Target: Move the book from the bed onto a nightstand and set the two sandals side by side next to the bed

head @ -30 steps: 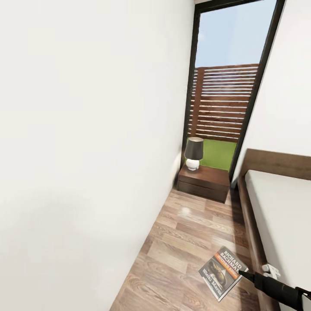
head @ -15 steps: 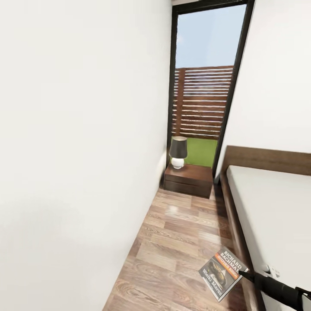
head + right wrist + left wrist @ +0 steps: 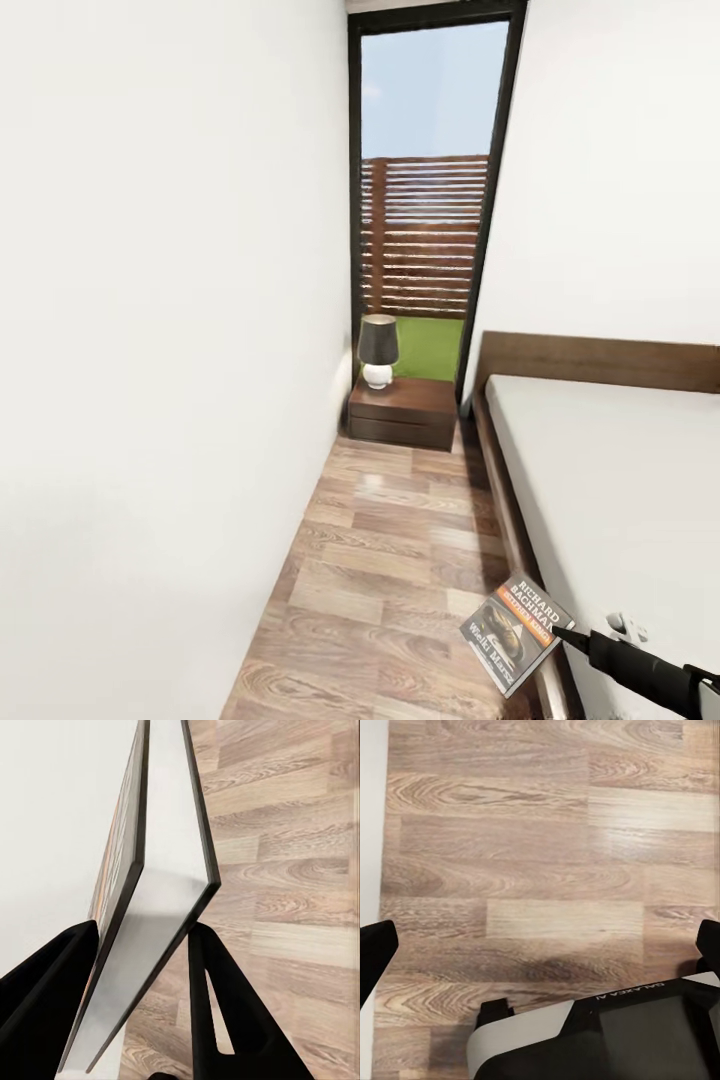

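Note:
My right gripper (image 3: 556, 630) is shut on the book (image 3: 515, 632), a dark paperback with an orange band and white lettering. I hold it by one edge, above the floor beside the bed (image 3: 610, 470). In the right wrist view the book (image 3: 161, 907) stands edge-on between the two black fingers (image 3: 217, 1005), with the right gripper (image 3: 142, 934) clamped on it. Over bare planks, the left gripper (image 3: 540, 945) is open with nothing between its fingers. The nightstand (image 3: 405, 410) stands at the far end of the aisle, by the headboard (image 3: 600, 360). The sandals are out of view.
A dark-shaded lamp (image 3: 378, 350) occupies the nightstand's left part. A narrow strip of wood floor (image 3: 390, 540) runs between the white wall (image 3: 170, 350) and the bed's dark frame (image 3: 497, 470). Behind the nightstand, a tall dark-framed window (image 3: 430, 200) shows a slatted fence.
The head view has swung, so the nightstand, window and bed sit further left in the picture. The book stays in my right gripper, at the same spot in the view.

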